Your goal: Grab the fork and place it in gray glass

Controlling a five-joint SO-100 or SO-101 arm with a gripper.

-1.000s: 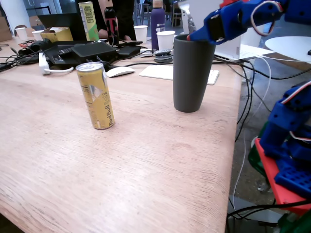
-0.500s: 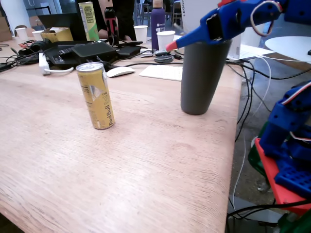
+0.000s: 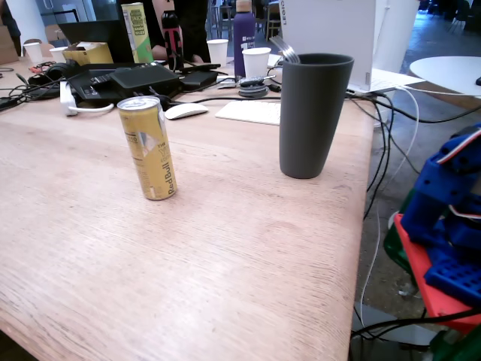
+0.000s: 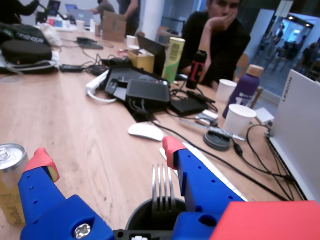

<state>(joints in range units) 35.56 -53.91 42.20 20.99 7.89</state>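
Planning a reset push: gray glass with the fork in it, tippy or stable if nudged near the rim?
Likely tippy: the gray glass is tall and tapers to a narrower base than its rim. The fork stands tines-up inside and leans on the rim, probably adding some top weight. The matte wall probably won't slip; push low.

From my fixed view, the gray glass swallows all of the fork but its tine tips above the rim. On the wrist view, the glass's body is cut off by the bottom edge, the fork's handle is sunk inside, and the gold can is clipped at left.
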